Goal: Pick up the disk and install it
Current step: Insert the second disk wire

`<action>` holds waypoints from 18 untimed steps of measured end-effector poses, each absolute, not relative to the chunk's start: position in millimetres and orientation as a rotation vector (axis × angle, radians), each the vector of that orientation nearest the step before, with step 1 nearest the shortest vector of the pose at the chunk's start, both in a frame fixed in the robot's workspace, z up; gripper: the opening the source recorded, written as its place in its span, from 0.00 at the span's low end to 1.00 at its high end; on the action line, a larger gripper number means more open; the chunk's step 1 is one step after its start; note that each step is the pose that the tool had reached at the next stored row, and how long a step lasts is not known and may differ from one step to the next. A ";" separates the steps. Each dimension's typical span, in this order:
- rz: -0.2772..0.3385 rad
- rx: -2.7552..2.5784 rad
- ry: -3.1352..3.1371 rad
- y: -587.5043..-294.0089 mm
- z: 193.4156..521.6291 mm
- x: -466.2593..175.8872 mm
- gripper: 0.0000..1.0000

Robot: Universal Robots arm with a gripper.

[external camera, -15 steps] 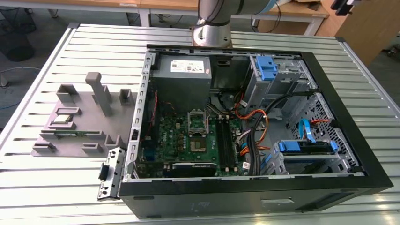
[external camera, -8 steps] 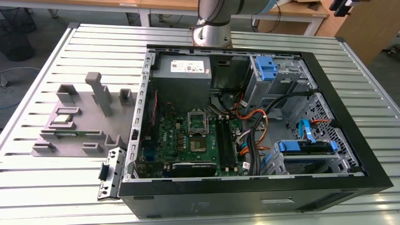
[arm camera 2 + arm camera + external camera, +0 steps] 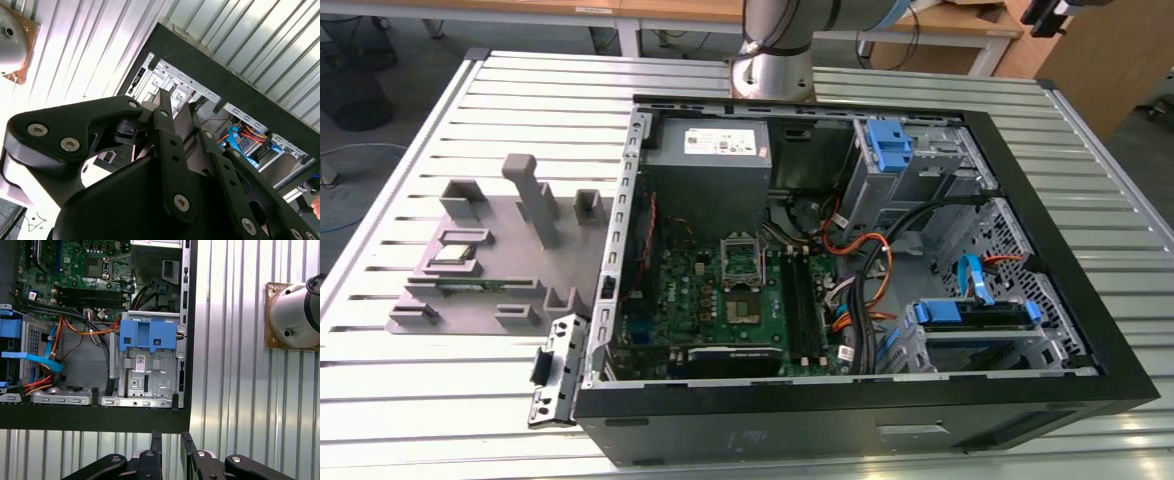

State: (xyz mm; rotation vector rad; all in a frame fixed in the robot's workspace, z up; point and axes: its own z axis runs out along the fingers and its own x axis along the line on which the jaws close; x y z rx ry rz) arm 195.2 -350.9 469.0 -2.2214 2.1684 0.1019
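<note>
My gripper [image 3: 171, 450] is matte black: angular linkage plates pinned with round silver screws, two slim black fingers [image 3: 156, 452] in the first wrist view. My arm [image 3: 774, 45] is a silver-grey cylinder with a dark joint band; its round silver base [image 3: 295, 317] carries small bolts.

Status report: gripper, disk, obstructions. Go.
Gripper empty, over the table outside the case wall. Disk looks seated in its bay, blue rails showing. Blue cable hangs just beside it.
</note>
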 end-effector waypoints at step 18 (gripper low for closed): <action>0.102 -2.221 2.169 -350.9 464.3 191.7 0.29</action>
